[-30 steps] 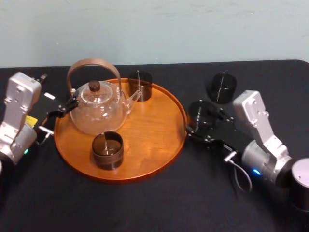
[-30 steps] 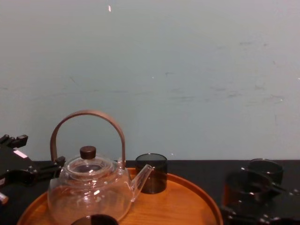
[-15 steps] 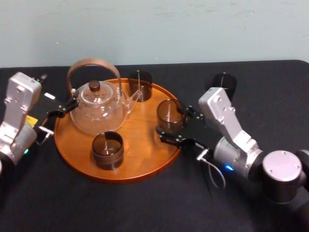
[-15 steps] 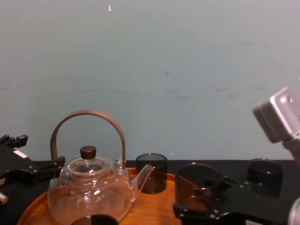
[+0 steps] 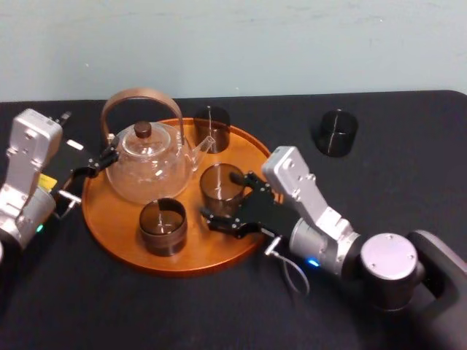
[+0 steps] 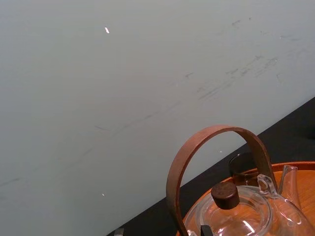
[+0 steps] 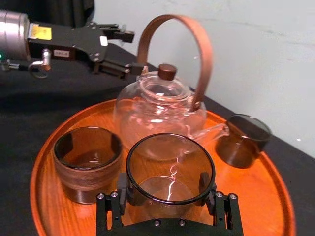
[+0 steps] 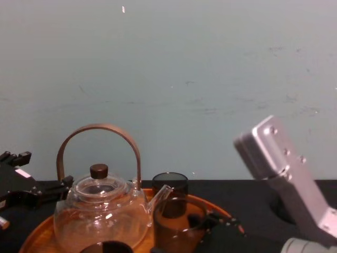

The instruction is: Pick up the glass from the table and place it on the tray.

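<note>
My right gripper is shut on a smoky glass, one finger on each side of it, as the right wrist view shows with the glass between the pads. The glass sits over the middle-right of the round wooden tray; I cannot tell whether it touches the wood. In the chest view the glass is just right of the teapot's spout. My left gripper is parked open at the tray's left edge, beside the teapot.
A glass teapot with a brown arched handle stands on the tray's back left. One dark glass is at the tray's front and another at its back. A further dark glass stands on the black table, back right.
My right arm has swung left with the glass, from the table right of the tray, over the rim, to above the tray's middle. The left arm has not moved.
</note>
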Motion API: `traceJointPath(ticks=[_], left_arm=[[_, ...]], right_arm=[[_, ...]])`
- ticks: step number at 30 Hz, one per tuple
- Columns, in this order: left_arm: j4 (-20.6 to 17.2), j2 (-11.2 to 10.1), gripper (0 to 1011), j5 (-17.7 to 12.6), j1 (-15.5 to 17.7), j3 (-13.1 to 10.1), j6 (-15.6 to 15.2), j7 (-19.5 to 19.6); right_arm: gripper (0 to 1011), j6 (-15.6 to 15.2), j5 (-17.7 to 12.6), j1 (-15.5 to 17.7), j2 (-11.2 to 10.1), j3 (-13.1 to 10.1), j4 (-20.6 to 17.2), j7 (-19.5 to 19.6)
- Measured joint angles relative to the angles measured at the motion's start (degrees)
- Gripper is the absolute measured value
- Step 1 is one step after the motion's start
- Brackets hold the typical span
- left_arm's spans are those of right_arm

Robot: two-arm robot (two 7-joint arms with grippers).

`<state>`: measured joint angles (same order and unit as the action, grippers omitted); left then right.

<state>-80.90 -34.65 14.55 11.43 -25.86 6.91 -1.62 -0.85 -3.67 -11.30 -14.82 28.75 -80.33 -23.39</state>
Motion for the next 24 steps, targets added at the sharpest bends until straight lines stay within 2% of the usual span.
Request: traceJointPath(ticks=[10,24], left_arm=[[0.0,0.0,1010,0.0,0.0,0.0,0.0,0.0],[0.0,0.0,1010,0.0,0.0,0.0,0.0,0.0]], right_arm=[[916,0.8,0.7,-0.9,1.6,1.8,3.2,-0.3],[916,1.4,1.2,-1.4,2.3,2.2,6.0,-0.1]])
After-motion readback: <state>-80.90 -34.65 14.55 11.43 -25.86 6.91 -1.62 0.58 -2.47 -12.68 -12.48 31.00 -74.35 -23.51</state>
